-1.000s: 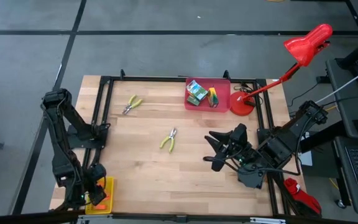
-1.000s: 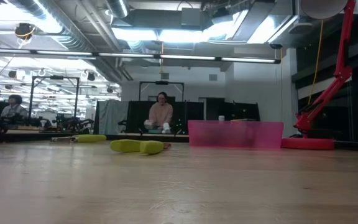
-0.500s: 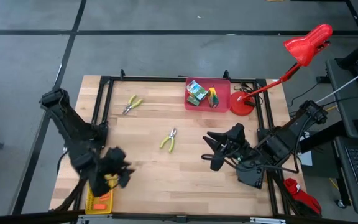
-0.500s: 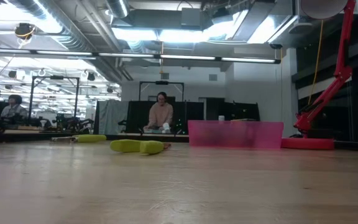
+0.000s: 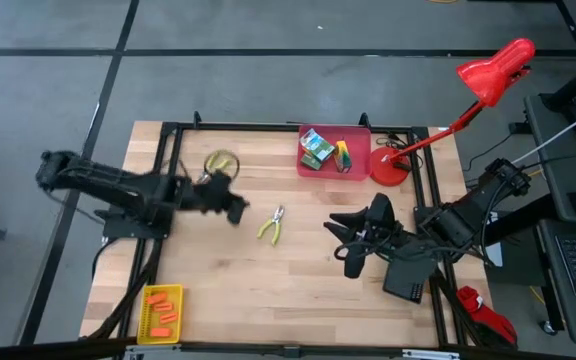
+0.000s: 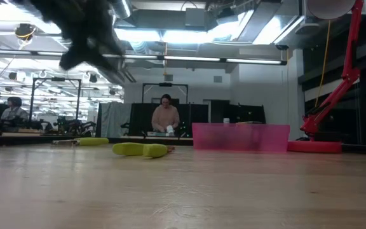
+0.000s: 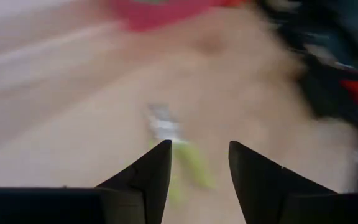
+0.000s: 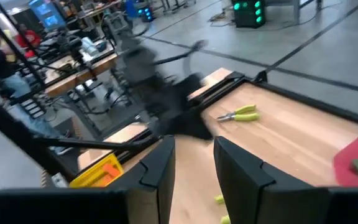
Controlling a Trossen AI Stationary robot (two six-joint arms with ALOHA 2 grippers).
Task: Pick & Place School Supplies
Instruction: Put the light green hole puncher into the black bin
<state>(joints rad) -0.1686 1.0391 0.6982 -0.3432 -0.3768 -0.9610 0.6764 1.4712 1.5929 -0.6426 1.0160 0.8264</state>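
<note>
Hovering over the bench [image 5: 298, 290], left gripper [image 5: 230, 203] is spread, empty, beside pliers [image 5: 272, 224]. Right gripper [image 5: 343, 243] waits mid-bench, fingers parted.

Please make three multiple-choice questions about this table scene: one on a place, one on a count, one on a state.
1. Where is the yellow bin?
A. near-left corner of the table
B. beside the lamp
C. table centre

2. How many pliers lie on the table?
A. one
B. two
C. four

3. The left gripper is
A. shut on pliers
B. shut on a box
C. open, holding nothing

Answers: 1 A, the high view shows it there. 2 B, one pair at centre, another by the left arm. 3 C, the wrist view shows a clear gap.
</note>
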